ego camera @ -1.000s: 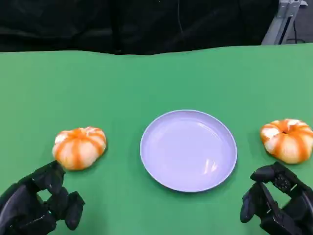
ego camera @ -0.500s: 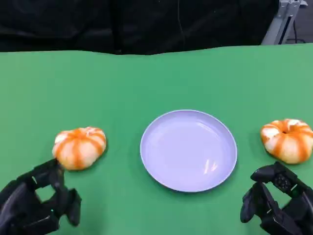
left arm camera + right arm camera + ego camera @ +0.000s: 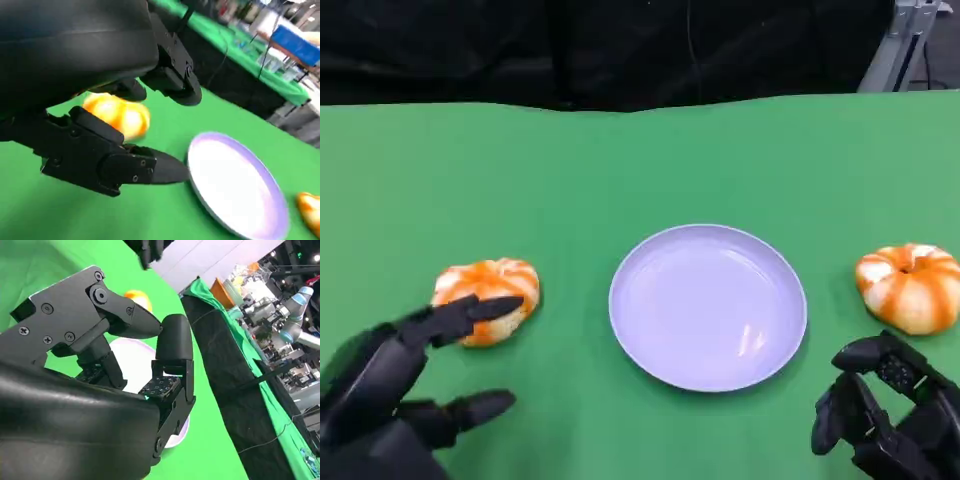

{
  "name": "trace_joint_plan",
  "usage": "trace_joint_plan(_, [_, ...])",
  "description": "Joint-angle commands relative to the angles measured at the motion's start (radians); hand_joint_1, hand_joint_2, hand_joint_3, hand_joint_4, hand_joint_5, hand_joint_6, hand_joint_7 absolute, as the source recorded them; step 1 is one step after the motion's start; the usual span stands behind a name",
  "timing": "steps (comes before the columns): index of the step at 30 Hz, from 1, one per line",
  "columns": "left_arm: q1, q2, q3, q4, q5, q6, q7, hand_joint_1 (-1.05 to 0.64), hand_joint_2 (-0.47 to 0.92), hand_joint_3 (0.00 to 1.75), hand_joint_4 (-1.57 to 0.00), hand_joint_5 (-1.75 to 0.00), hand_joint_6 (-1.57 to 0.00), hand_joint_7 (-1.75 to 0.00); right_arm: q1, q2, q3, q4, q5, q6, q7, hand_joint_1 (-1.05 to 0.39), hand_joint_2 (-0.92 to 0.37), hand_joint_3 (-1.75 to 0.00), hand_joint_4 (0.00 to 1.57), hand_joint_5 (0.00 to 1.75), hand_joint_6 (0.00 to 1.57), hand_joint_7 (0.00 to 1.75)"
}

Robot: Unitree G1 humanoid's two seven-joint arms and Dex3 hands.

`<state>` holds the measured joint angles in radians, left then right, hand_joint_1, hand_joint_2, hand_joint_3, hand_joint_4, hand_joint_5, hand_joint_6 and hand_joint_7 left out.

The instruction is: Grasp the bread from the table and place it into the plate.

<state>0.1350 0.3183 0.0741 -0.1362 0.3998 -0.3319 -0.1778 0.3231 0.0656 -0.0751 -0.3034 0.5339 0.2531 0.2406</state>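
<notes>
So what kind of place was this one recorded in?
Probably a robotics lab or demo hall. The table is draped in green cloth, another green-covered table stands behind it, and a separate robot arm shows among cluttered equipment in the background.

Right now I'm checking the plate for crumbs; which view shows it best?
The head view: the whole plate is sharp and unblocked. The left wrist view shows it blurred and slanted; the right wrist view shows slivers behind the right robot hand.
</notes>
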Motion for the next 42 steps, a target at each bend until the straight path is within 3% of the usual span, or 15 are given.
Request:
trace_joint_plan(1, [-0.13,0.042,-0.046,0.052,0.221,-0.003,0.159,-0.8,0.92,0.17,-0.24,-0.05,-0.47,-0.01,-0.006,-0.015,-0.014,0.0,0.007,0.005,-0.001,-0.15,-0.57,-1.05,0.83,1.75,0.81,1.42])
trace_joint_plan(11, [-0.318,0.086,-0.204,0.208,0.493,0.129,0.244,-0.88,0.92,0.07,-0.32,-0.07,-0.48,-0.01,-0.004,-0.01,-0.013,-0.003,0.003,0.009,-0.01,-0.16,-0.56,-1.06,0.83,1.75,0.82,1.42])
trace_joint_plan(26, [-0.498,0.086,-0.346,0.505,0.473,0.231,0.229,-1.0,0.92,0.16,-0.34,-0.03,-0.46,0.0,-0.005,-0.006,-0.008,0.001,-0.002,-0.006,-0.003,-0.16,-0.55,-1.09,0.83,1.75,0.82,1.42])
trace_joint_plan(42, [-0.664,0.071,-0.449,0.855,0.432,0.262,0.277,-0.95,0.92,0.19,-0.36,-0.02,-0.46,0.0,0.005,-0.008,-0.008,-0.004,0.004,-0.01,0.002,-0.16,-0.56,-1.07,0.84,1.75,0.83,1.42])
